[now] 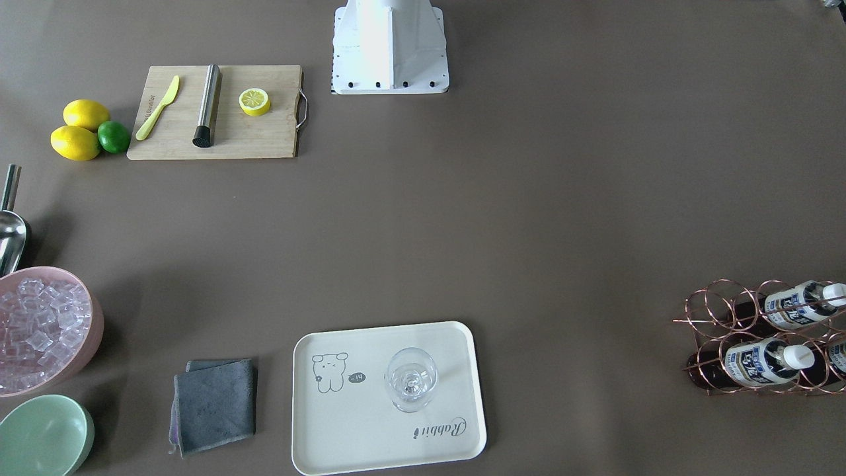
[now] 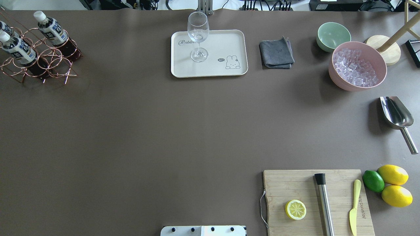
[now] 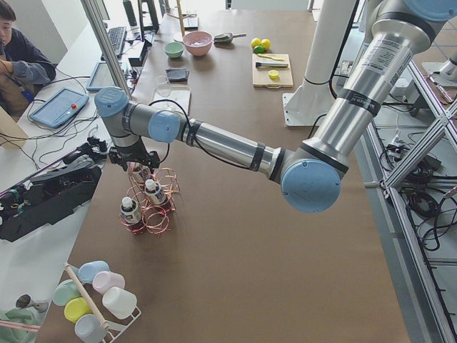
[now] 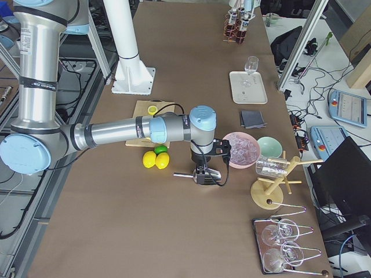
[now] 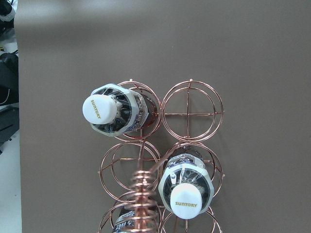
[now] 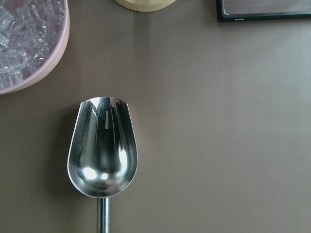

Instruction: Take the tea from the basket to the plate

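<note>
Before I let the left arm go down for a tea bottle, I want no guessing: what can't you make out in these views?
Left gripper: shows only in the exterior left view, small, over the basket; fingers open.
Right gripper: only in the exterior right view, over the scoop; also open.
Third tea bottle: cut by the overhead view's left edge; mostly under the coiled handle in the left wrist view.

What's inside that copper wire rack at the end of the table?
The rack holds three tea bottles: two show their white caps, the third bottle is half hidden behind the coiled handle. Three rings are empty.
</note>
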You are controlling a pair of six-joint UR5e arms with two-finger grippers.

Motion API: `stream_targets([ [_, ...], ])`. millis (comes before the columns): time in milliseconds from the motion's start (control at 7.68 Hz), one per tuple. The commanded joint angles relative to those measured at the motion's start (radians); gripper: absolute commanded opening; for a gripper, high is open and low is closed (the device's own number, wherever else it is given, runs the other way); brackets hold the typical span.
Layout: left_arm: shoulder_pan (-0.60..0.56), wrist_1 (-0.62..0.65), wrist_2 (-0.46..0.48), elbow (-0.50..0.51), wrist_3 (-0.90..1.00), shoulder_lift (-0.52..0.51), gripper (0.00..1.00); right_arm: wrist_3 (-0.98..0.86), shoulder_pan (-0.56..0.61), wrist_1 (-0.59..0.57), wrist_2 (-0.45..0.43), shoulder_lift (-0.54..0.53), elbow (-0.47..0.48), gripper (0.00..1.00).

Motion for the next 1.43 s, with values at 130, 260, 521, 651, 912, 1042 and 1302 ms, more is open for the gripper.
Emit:
stream_targets([
  [130,-0.002,0.001,0.0,-0.006,-0.001,0.001,0.71,0.0,-0.001,-0.002,0.0,0.001,0.0,1.0],
  [260,-0.002,-0.004,0.0,-0.014,-0.001,0.001,0.31,0.0,-0.002,-0.002,0.0,0.001,0.0,1.0],
  [521,-0.001,0.005,0.0,-0.015,-0.008,0.001,0.0,0.0,-0.002,-0.002,0.0,0.001,0.002,1.0],
  [651,-0.001,0.005,0.0,-0.015,-0.008,0.002,0.0,0.0,-0.002,-0.002,0.0,0.001,0.002,1.0],
  [912,-0.002,0.005,0.0,-0.017,-0.008,0.002,0.0,0.0,-0.002,-0.002,0.0,0.001,0.002,1.0],
  [1042,-0.002,0.005,0.0,-0.018,-0.008,0.002,0.0,0.0,-0.002,-0.002,0.0,0.001,0.002,1.0],
  [1302,-0.006,0.01,0.002,-0.029,-0.012,0.001,0.0,0.0,-0.002,-0.002,0.0,0.001,0.002,1.0],
])
